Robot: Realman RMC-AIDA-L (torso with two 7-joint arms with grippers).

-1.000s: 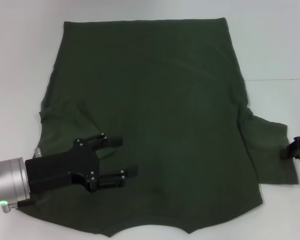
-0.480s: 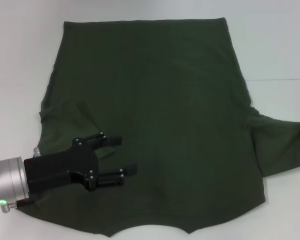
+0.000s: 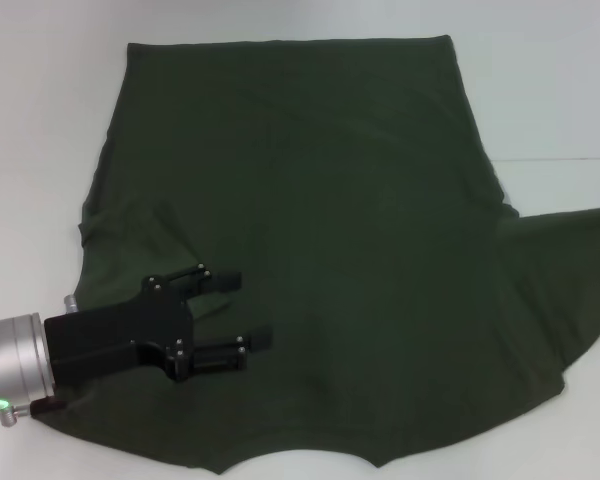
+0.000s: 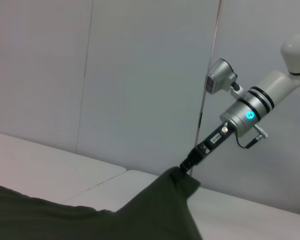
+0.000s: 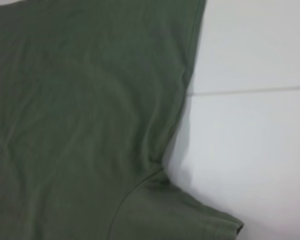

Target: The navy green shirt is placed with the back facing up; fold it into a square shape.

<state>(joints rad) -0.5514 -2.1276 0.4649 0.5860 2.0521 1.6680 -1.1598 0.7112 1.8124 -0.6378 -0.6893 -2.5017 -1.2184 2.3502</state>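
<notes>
Since a second ago the right sleeve of the large, plain, dark olive-green short-sleeved navy green shirt (image 3: pixel 300 230) has been drawn outward and now runs off the head view's right edge, where before it ended short of the edge beside the black right gripper; that gripper has left the head view; the left gripper (image 3: pixel 245 310) has barely shifted.

The shirt lies flat on the white table (image 3: pixel 40 120), hem at the far side, curved neckline at the near edge, so its long axis runs away from the robot; the left sleeve is folded in on the body; the right sleeve stretches sideways.

Bare table shows along the far edge and down both sides, wider on the right; the near edge of the shirt meets the bottom of the head view.

The left gripper hovers over the near-left part of the shirt, its black fingers spread apart and holding nothing.

Only the left wrist view shows the right gripper (image 4: pixel 189 165), pinching a raised peak of the fabric; the right wrist view shows the armpit seam and white table beside it.
</notes>
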